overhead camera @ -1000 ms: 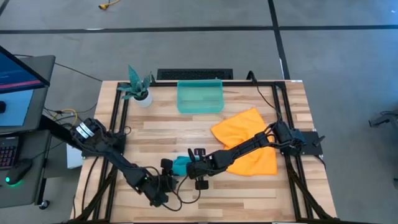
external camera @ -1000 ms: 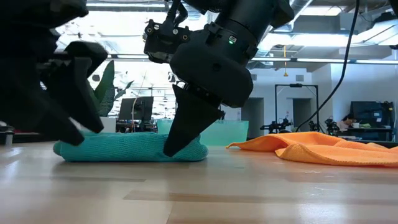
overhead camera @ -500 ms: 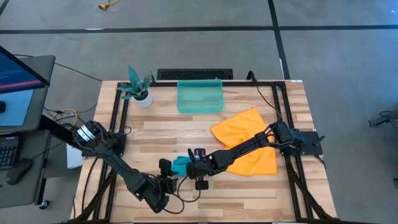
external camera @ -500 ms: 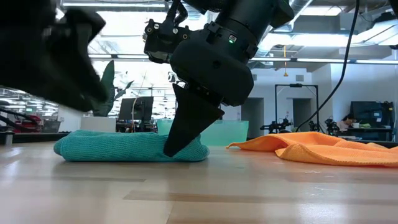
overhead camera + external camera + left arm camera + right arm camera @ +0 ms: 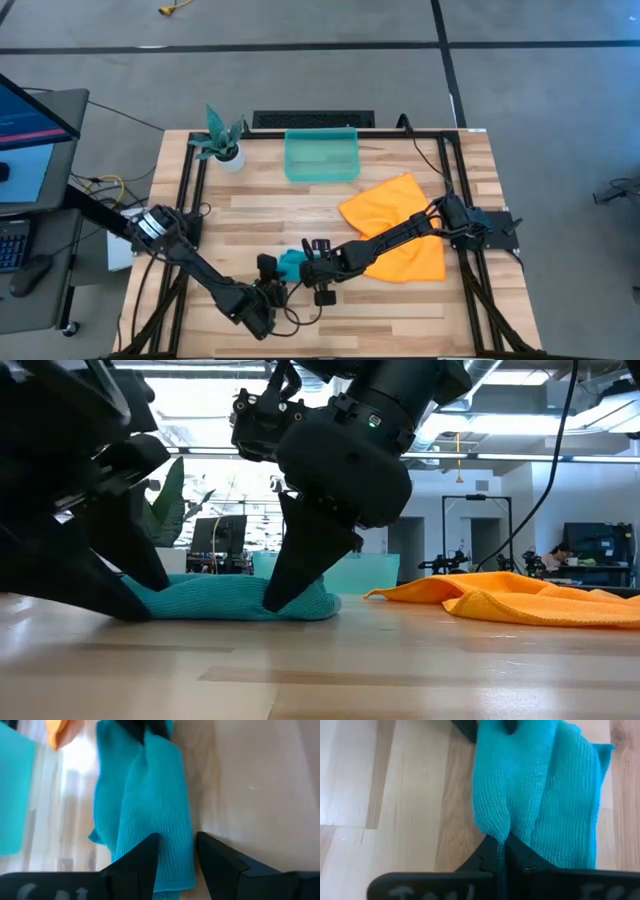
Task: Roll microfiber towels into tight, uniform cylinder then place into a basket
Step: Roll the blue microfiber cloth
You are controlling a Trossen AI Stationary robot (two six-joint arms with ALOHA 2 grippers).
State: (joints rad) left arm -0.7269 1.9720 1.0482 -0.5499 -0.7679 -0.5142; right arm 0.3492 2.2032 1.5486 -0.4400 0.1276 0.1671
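Note:
The teal-blue towel (image 5: 225,598) lies rolled up on the table's near middle, also seen as the teal-blue towel (image 5: 290,263) from above. My right gripper (image 5: 272,603) is shut on its right end. My left gripper (image 5: 177,837) stands open at the roll's left end, its fingers down at the table on either side of the cloth's edge. The orange-yellow towel (image 5: 395,238) lies spread and rumpled at the right, under my right arm. The basket (image 5: 322,156) stands at the far middle. My right gripper pinches a raised fold (image 5: 495,822) of the teal towel at the roll's right end between its two shut fingers. The fingers slant down from above and from the table's right. The roll lies on the table. My left gripper has one finger (image 5: 137,862) over the towel's edge; whether it touches I cannot tell.
A white pot with a teal plant (image 5: 222,140) stands at the far left corner. Black frame rails (image 5: 188,190) run along the table's left, right and far edges. Bare wood shows between the basket and the roll.
My left gripper has risen off the roll's left end, then come back down to it, tipping more steeply down; its fingers now reach the table and hide that end. The roll and my right gripper have kept still.

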